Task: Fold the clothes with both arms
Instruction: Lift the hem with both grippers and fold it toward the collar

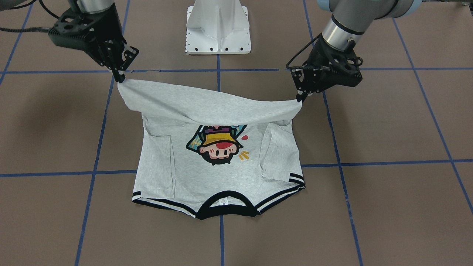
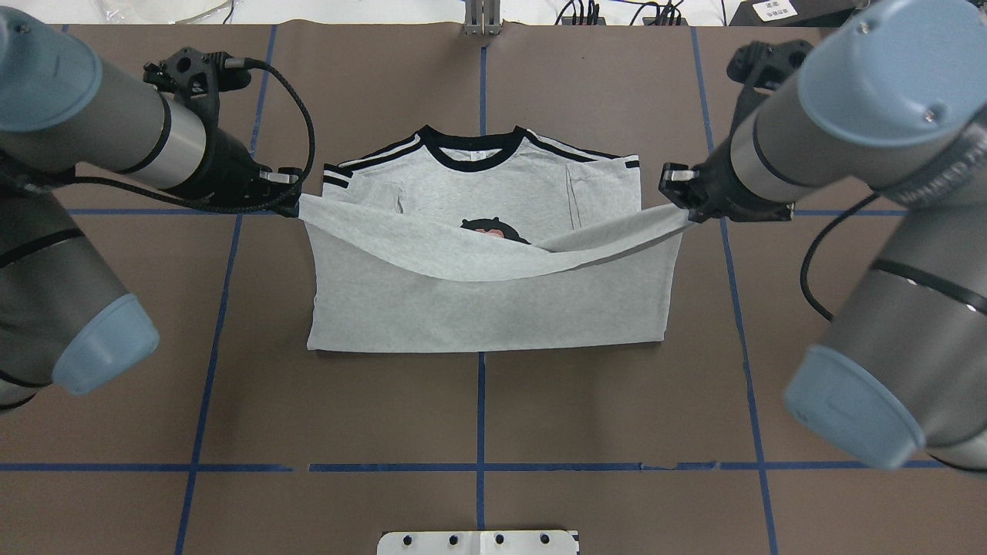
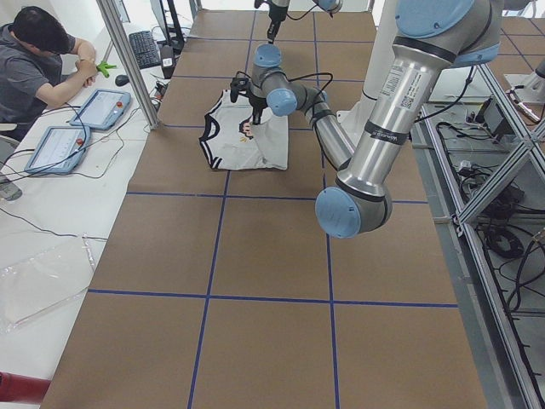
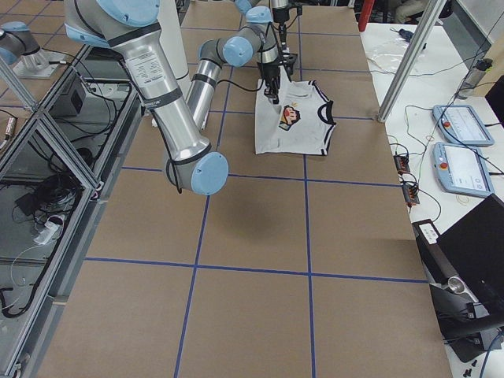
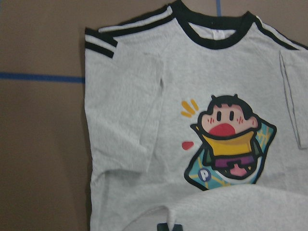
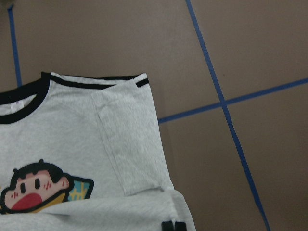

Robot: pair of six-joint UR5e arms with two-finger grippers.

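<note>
The grey T-shirt [image 1: 218,170] lies on the brown table with its sleeves folded in and its black collar [image 1: 221,208] on the side away from the robot. The cartoon print [image 1: 218,144] is partly covered. My left gripper [image 1: 301,98] is shut on one corner of the bottom hem, and my right gripper [image 1: 120,78] is shut on the other. Both hold the hem above the shirt [image 2: 493,308], and it sags in the middle over the print. In the left wrist view the raised hem [image 5: 231,207] fills the bottom edge; the right wrist view shows a folded sleeve [image 6: 130,139].
The white pedestal base [image 1: 218,27] stands behind the shirt. Blue tape lines [image 1: 96,147] grid the brown table. A person [image 3: 38,64] sits at a side desk with two teach pendants [image 3: 98,106], beyond an aluminium post [image 3: 128,60].
</note>
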